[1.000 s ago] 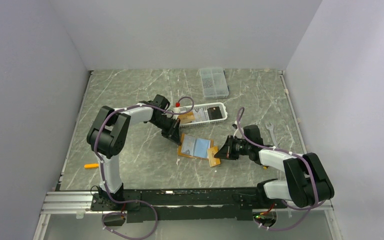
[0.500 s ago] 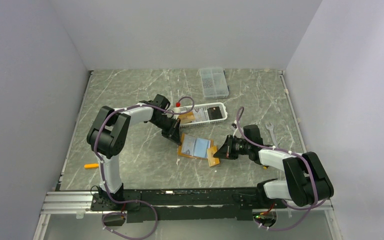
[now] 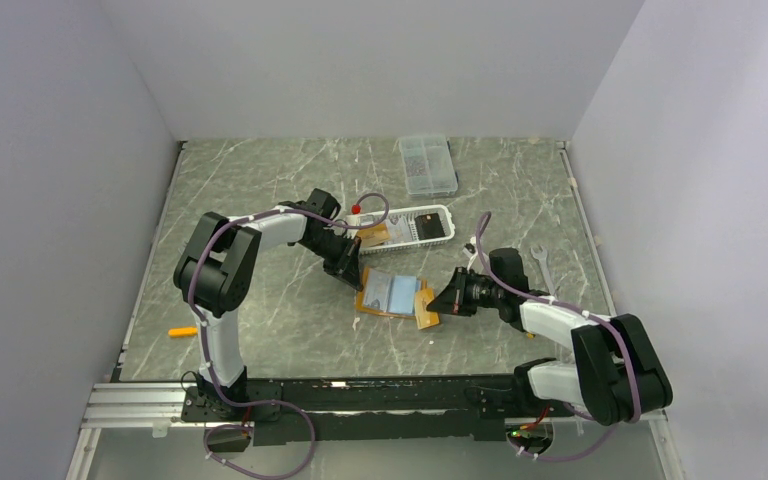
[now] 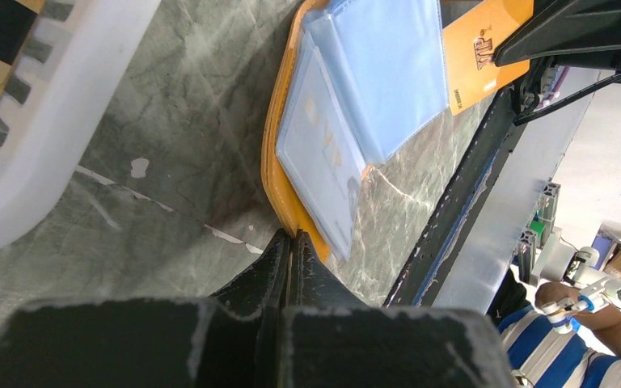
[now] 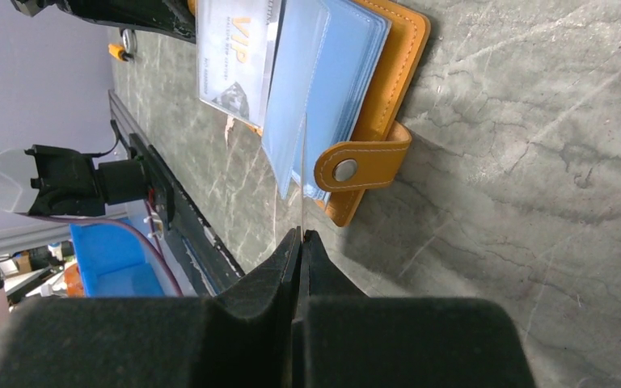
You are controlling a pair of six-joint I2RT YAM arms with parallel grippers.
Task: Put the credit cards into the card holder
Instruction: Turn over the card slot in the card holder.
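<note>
The card holder (image 3: pixel 390 292) lies open on the table, orange outside with pale blue sleeves; its snap tab (image 5: pixel 356 162) points toward my right arm. My left gripper (image 3: pixel 350 275) is shut on the card holder's orange far-left edge (image 4: pixel 279 162). My right gripper (image 3: pixel 442 303) is shut on an orange-gold credit card (image 4: pixel 481 52) marked VIP, which lies against the card holder's right edge. In the right wrist view that credit card (image 5: pixel 302 162) shows edge-on as a thin line rising from the jaws. A pale blue VIP card (image 5: pixel 234 56) sits in a sleeve.
A white slotted basket (image 3: pixel 422 224) behind the card holder holds more cards (image 3: pixel 376 235). A clear compartment box (image 3: pixel 427 165) stands at the back. A wrench (image 3: pixel 543 262) lies to the right and a small orange object (image 3: pixel 182 331) near the left arm's base.
My right arm has shifted slightly, raising the orange-gold card a little at the card holder's right edge. The left gripper and the card holder have stayed in place.
</note>
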